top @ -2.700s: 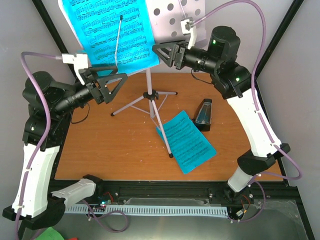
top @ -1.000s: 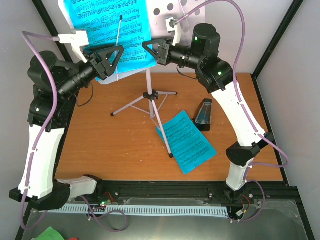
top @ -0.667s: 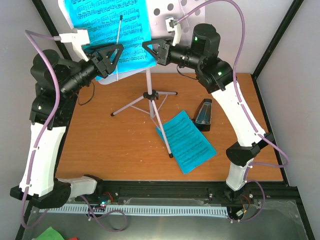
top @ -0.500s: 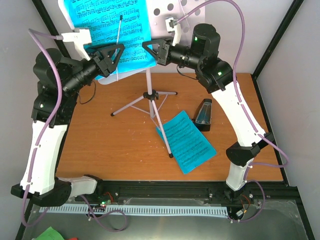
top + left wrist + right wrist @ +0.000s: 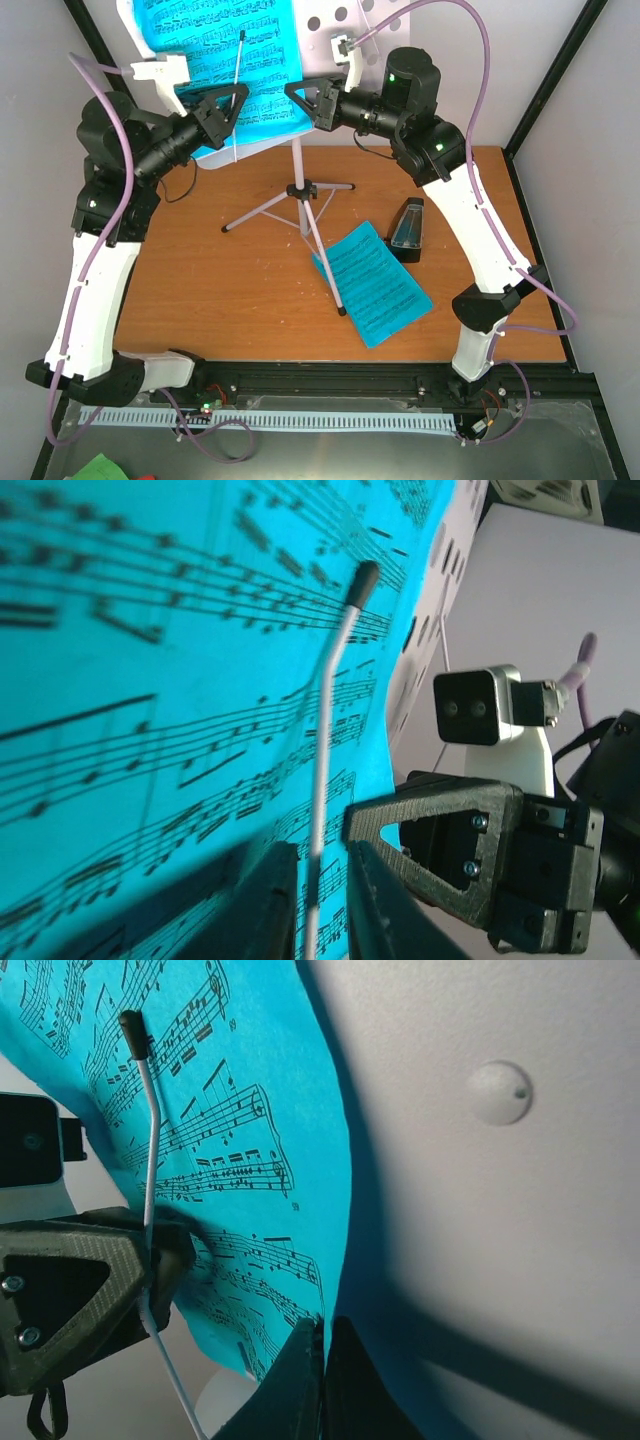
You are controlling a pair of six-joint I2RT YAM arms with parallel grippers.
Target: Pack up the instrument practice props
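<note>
The brown table (image 5: pixel 200 300) is noted as carrying the whole set. The white tripod music stand (image 5: pixel 330 35) is found erect at the far edge with its legs spread, so no part of it is judged packed. One cyan sheet (image 5: pixel 200 40) is held against the perforated desk. A second cyan sheet (image 5: pixel 372 285) lies flat on the table at the foot of one tripod leg, with the black metronome (image 5: pixel 405 225) just beside its far corner. Both arms are raised to the desk's lower edge. The right gripper (image 5: pixel 322 1360) is seen pressed together at the lower right edge of the mounted sheet; whether paper is pinched cannot be told. The left gripper (image 5: pixel 320 865) is set astride the wire page retainer (image 5: pixel 328 730), jaws narrowly apart with a sliver of gap on each side. The retainer is judged the reason for this placing, since the sheet is pinned by it and must be freed first. The loose sheet, metronome and tripod are recorded only overhead. The wire between the fingers is shown most closely by the left wrist view, and the closed right jaws most closely by the right wrist view.
</note>
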